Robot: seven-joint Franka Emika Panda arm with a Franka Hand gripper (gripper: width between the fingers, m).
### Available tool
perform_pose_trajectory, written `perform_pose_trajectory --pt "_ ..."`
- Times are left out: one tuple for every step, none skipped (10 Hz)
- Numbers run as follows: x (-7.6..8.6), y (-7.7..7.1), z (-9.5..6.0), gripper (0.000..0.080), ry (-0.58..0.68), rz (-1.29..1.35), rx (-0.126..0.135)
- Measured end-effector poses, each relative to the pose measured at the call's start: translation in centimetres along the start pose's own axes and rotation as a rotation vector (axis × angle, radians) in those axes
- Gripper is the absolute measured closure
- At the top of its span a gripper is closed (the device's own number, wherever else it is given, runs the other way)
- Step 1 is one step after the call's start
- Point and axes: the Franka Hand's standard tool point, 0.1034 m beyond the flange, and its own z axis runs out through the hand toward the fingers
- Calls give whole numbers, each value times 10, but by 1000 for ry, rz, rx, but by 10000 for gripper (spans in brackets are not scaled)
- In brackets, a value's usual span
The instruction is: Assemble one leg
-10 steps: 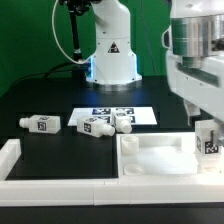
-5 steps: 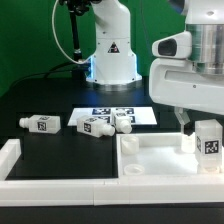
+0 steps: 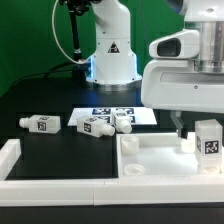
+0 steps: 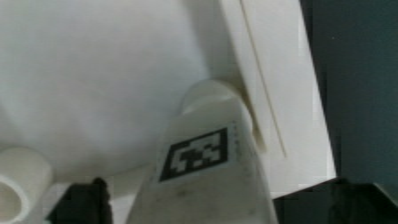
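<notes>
Wrist has swung round; the leg [image 3: 208,140] stays upright at the panel [image 3: 150,160] four o'clock corner. The gripper [image 3: 188,126] finger spread: mostly open. Probably regrasping to screw.

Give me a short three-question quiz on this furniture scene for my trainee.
1. How many legs lie on the table, off the panel?
2. True or false: the fourth leg stands upright at the panel's end on the exterior view's right.
3. The claw hangs: A beside the upright leg; B over the lying legs; C outside the exterior view.
Key: 1 three; 2 true; 3 A.
</notes>
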Motion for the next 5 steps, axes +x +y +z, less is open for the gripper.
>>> perform_pose_trajectory --pt "0 0 0 283 -1 86 0" --pt "0 0 0 423 -1 155 1" --pt "0 0 0 517 -1 229 1" --pt "0 0 0 517 -1 293 1" --pt "0 0 1 517 -1 364 0"
